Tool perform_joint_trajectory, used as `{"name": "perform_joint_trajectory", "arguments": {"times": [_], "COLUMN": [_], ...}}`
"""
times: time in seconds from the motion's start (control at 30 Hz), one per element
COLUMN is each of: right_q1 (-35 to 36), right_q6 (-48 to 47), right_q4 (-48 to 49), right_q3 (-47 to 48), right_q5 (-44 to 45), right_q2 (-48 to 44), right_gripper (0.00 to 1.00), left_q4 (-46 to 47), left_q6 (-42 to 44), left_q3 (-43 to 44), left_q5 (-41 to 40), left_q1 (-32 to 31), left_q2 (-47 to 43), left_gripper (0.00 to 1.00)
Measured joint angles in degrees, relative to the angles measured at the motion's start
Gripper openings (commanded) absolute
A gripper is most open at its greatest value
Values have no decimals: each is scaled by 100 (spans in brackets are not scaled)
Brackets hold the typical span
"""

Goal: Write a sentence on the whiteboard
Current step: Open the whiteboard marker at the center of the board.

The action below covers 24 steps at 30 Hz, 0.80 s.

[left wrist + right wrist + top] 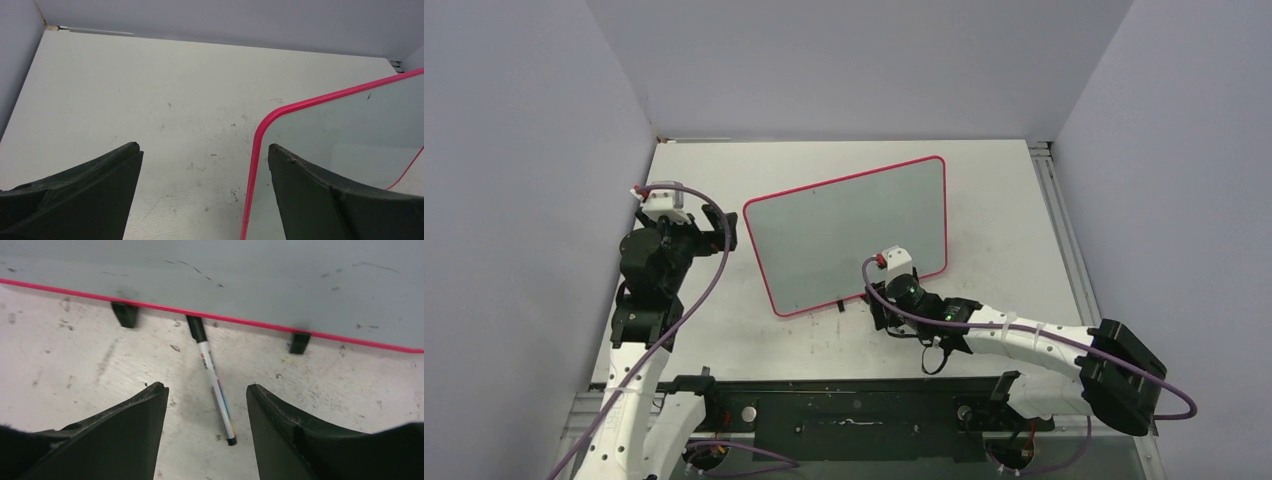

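Top view: the whiteboard (849, 235) lay askew on the tabletop (994, 200), mid-scene. The left hand (722, 228) was just off its left edge, the right hand (876, 303) at its near rim. Left wrist: fingers spread wide, nothing between them, the board's pink corner beside the right finger. Right wrist: fingers parted, gripping nothing. A pen (215, 385) lay on the tabletop between them, its black cap touching the board's rim.
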Motion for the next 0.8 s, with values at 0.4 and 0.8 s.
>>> {"name": "perform_joint_trajectory", "arguments": {"times": [0.4,0.8], "right_q1": [-476,-459], "right_q6": [-109,-177], "right_q4": [-693,-734], "right_q3": [4,116], "right_q5": [-597,-636], "right_q2": [485,1016], "right_gripper": [44,33], "left_q4": [0,0], "left_q6": [120,131], "left_q3": [-26,-76], "left_q5": [302,391], "left_q1": [0,0], "left_q2": [-39,-39], "left_gripper": [96,96]}}
